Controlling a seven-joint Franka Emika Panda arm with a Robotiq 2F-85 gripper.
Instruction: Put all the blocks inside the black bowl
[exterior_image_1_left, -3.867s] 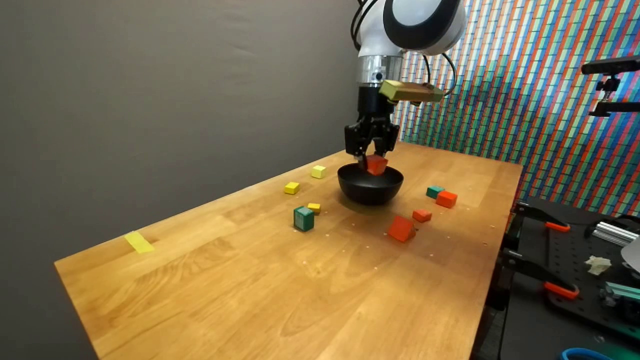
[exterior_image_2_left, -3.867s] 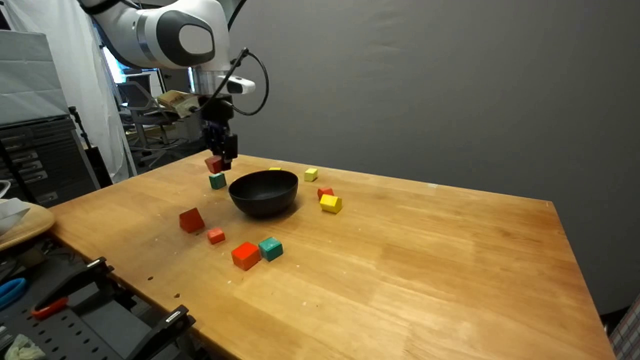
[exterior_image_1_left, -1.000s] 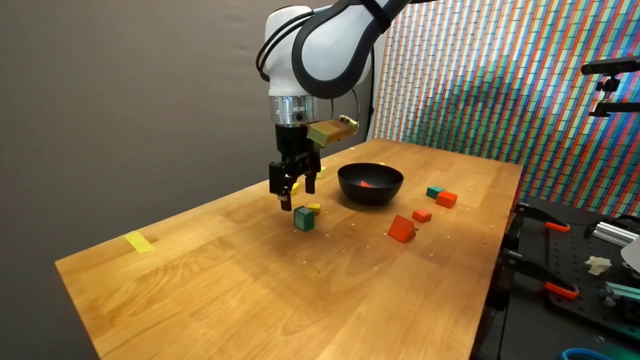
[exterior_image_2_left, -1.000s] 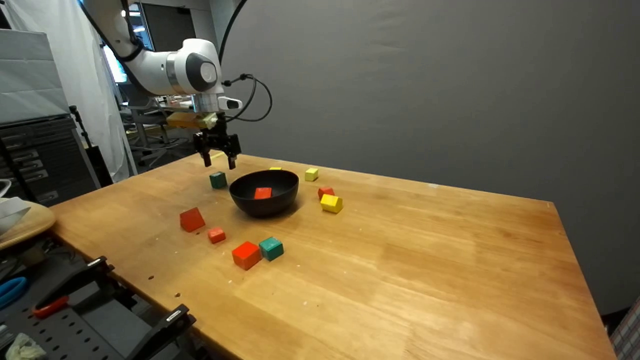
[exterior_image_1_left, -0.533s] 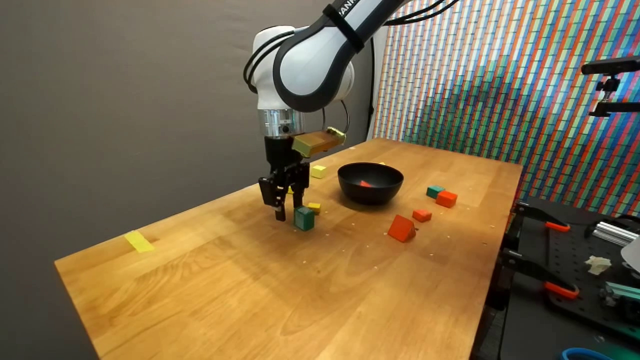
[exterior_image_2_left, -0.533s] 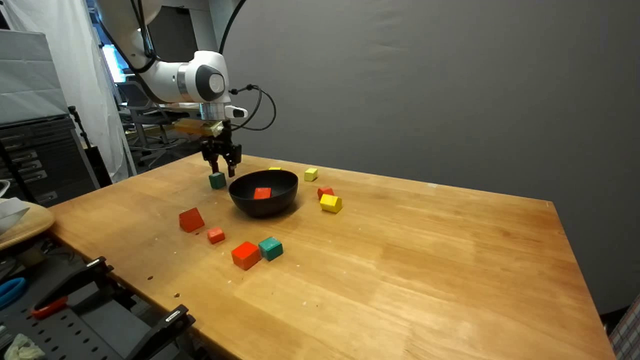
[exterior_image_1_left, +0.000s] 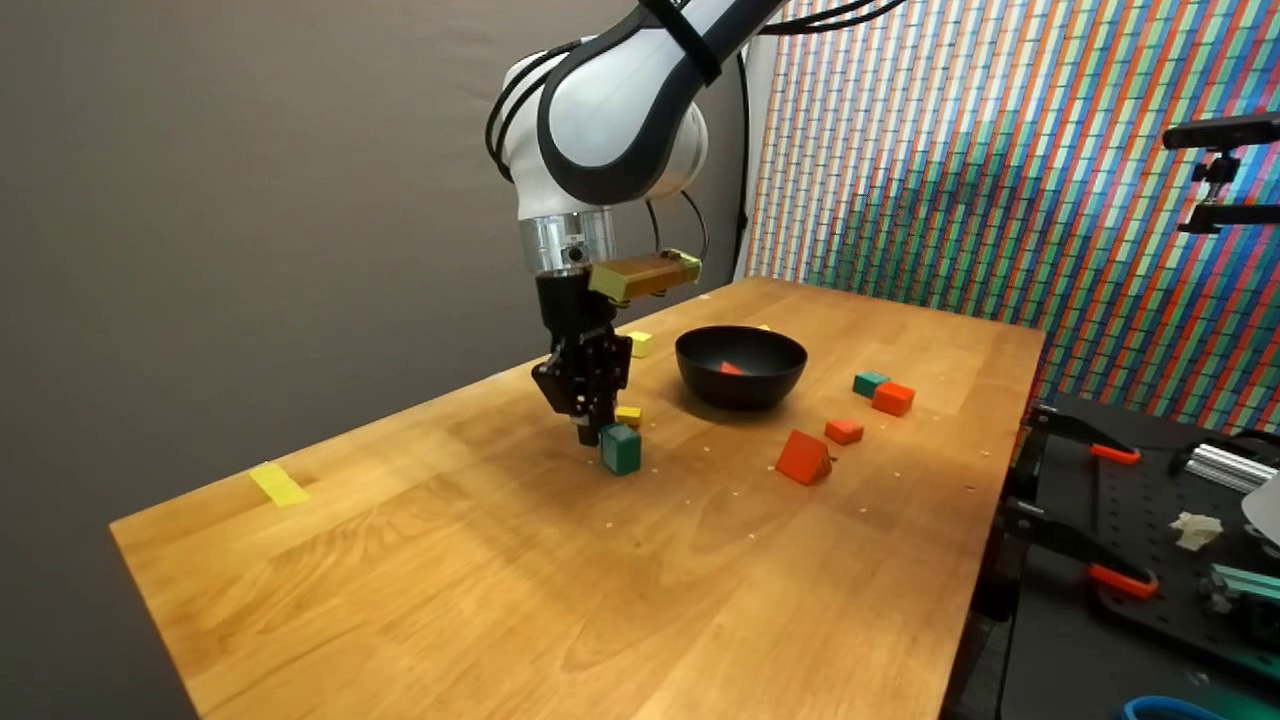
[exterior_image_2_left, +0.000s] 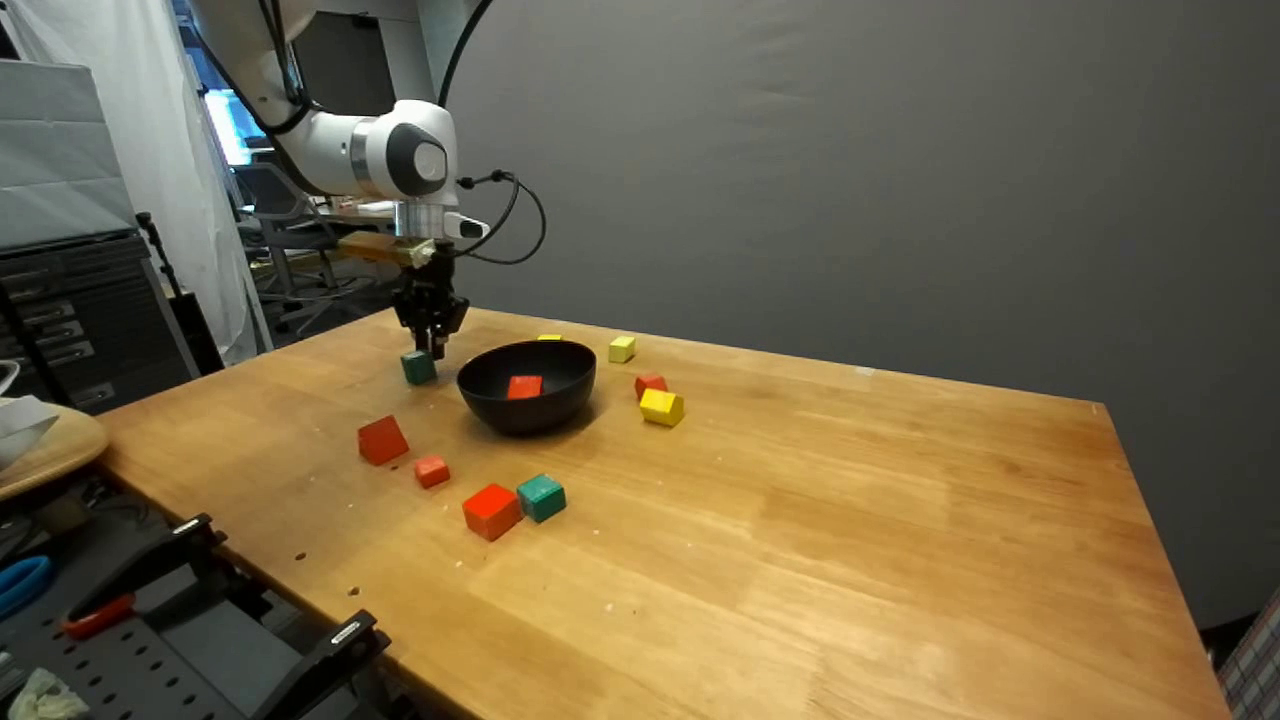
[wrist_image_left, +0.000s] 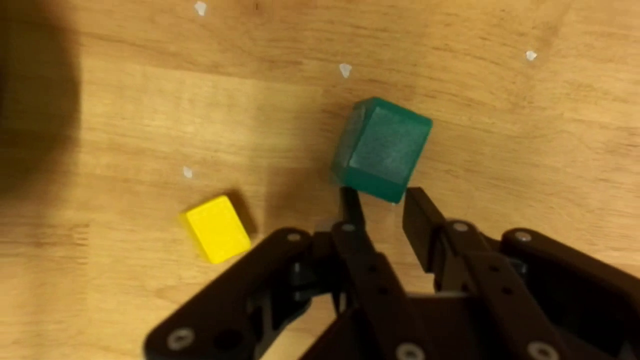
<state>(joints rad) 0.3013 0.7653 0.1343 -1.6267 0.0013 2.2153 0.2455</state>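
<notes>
A red block (exterior_image_1_left: 731, 368) lies inside the black bowl (exterior_image_1_left: 740, 395). My gripper (wrist_image_left: 381, 195) is down near the tabletop beside the bowl, its jaws drawn to a narrow gap with bare wood showing through. At its fingertips sits a green block (wrist_image_left: 390, 145), turned at an angle, one corner poking in at the tips while most of it lies beyond them. A yellow block (wrist_image_left: 217, 229) rests close by. Red blocks (exterior_image_2_left: 383, 440) (exterior_image_2_left: 431, 471) (exterior_image_2_left: 491, 511) and a second green block (exterior_image_2_left: 541, 497) stand in front of the bowl. Other yellow blocks (exterior_image_2_left: 661, 407) (exterior_image_2_left: 621, 349) and a red block (exterior_image_2_left: 650, 384) lie past it.
A flat yellow strip (exterior_image_1_left: 279, 483) lies at the table's far left edge. Black clamps with orange ends (exterior_image_1_left: 1120, 580) grip the side of the table (exterior_image_1_left: 600, 600). A grey wall (exterior_image_1_left: 300, 200) runs along the back edge.
The red block has gone from the gripper into the bowl. The arm has moved away from the bowl and come down; its fingers have drawn together, and the green block has slid and turned slightly.
</notes>
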